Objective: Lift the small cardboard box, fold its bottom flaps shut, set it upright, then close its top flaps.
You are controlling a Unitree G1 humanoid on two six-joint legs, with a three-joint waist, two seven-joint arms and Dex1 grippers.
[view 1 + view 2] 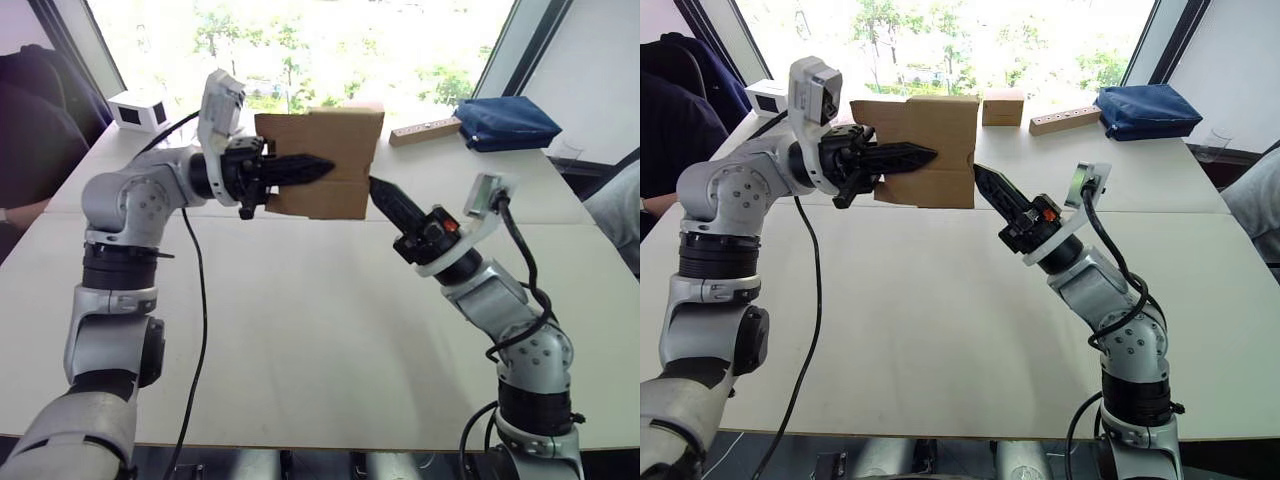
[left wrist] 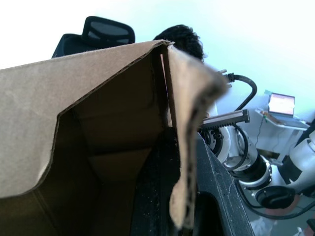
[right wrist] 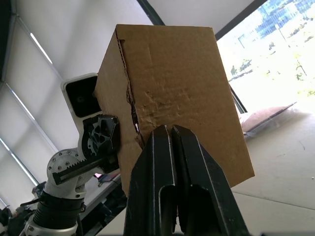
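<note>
The small cardboard box (image 1: 325, 150) hangs in the air over the far half of the table, lying on its side. My left gripper (image 1: 325, 167) is shut on one of its cardboard walls. In the left wrist view one black finger (image 2: 216, 187) lies outside that panel and the other sits inside the open brown interior (image 2: 98, 108). My right gripper (image 1: 375, 185) is shut, and its tip rests against the box's lower right edge. In the right wrist view those joined fingertips (image 3: 170, 129) press on a flat, dented face of the box (image 3: 172, 83). I cannot tell bottom flaps from top flaps.
Along the white table's (image 1: 320, 330) far edge stand a white box with a dark window (image 1: 140, 110), a second brown box (image 1: 1002, 107), a wooden block (image 1: 425, 130) and a blue bag (image 1: 505, 122). A person (image 1: 30, 130) sits at the left; another person's sleeve (image 1: 615, 215) shows at the right.
</note>
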